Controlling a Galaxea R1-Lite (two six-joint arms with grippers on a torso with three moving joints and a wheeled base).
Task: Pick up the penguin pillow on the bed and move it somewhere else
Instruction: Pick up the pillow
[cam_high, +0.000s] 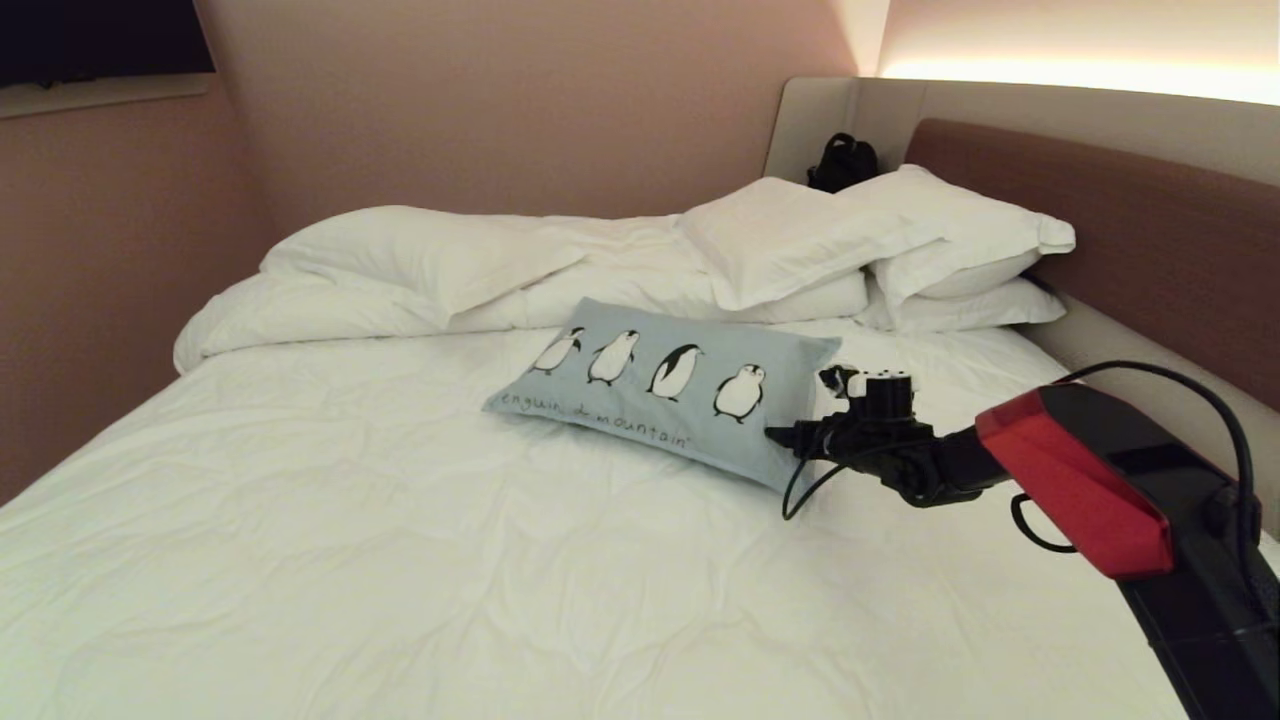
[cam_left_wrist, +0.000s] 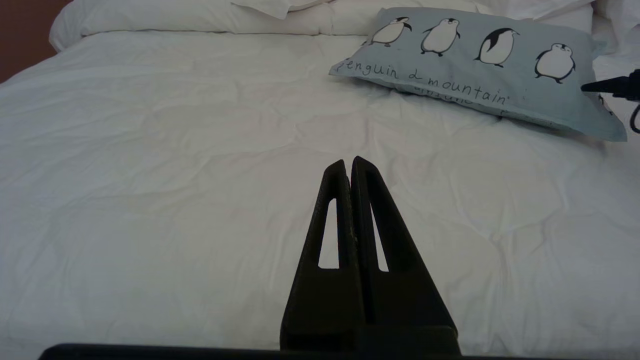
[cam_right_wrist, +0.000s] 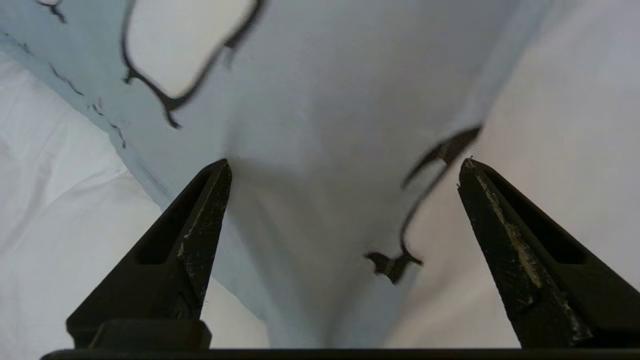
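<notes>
Penguin pillow (cam_high: 668, 385): small soft rectangle of light blue-grey fabric, printed with four black-and-white penguins over handwritten lettering; it lies flat on the bed, mid-mattress, just in front of the heaped duvet and white pillows.
Bed (cam_high: 400, 560): broad white sheet, wrinkled and faintly quilted, with a beige padded frame and a brown upholstered headboard (cam_high: 1150, 220) on the right.
White pillows (cam_high: 900, 250): plump, smooth, stacked against the headboard.
Duvet (cam_high: 400, 270): puffy, folded in a roll across the far side.
Black bag (cam_high: 843, 162): dark, lumpy, sitting in the corner behind the pillows.
Right hand (cam_high: 805, 415): black tapered fingers spread wide at the pillow's right end, holding nothing; the arm behind it wears a red shell.
Left hand (cam_left_wrist: 348, 165): two black slotted wedge fingers pressed together, empty, hovering over bare sheet well apart from the pillow.
Head view only: the headboard, bag and stacked pillows.
Left wrist view only: the left hand itself, plus one right fingertip (cam_left_wrist: 600, 86) by the pillow's edge.
Right wrist view only: the scuffed inner faces of the right fingers (cam_right_wrist: 200, 225), with the pillow's (cam_right_wrist: 325, 150) fabric dented between them.
</notes>
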